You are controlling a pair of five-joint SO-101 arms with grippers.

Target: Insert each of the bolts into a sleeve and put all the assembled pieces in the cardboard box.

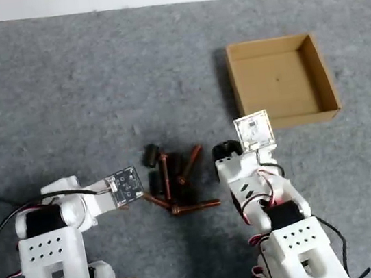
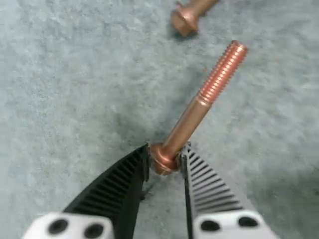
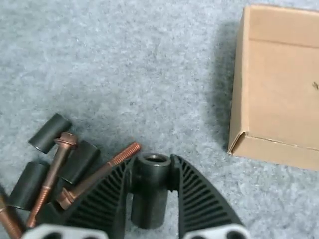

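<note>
While the left pincer [image 2: 164, 158] clenches a bolt [image 2: 202, 102] by its head, the right pincer [image 3: 152, 167] grasps a sleeve [image 3: 148, 196] near the cardboard box [image 3: 271, 149]. Both parts seem rigid and smooth, so hold firmly.

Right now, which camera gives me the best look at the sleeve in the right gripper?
The right wrist view: the sleeve stands clamped between the fingers of the right gripper, open bore toward the camera. The high view gives a small dark patch ahead of that wrist. The left wrist view looks at a bolt instead.
</note>
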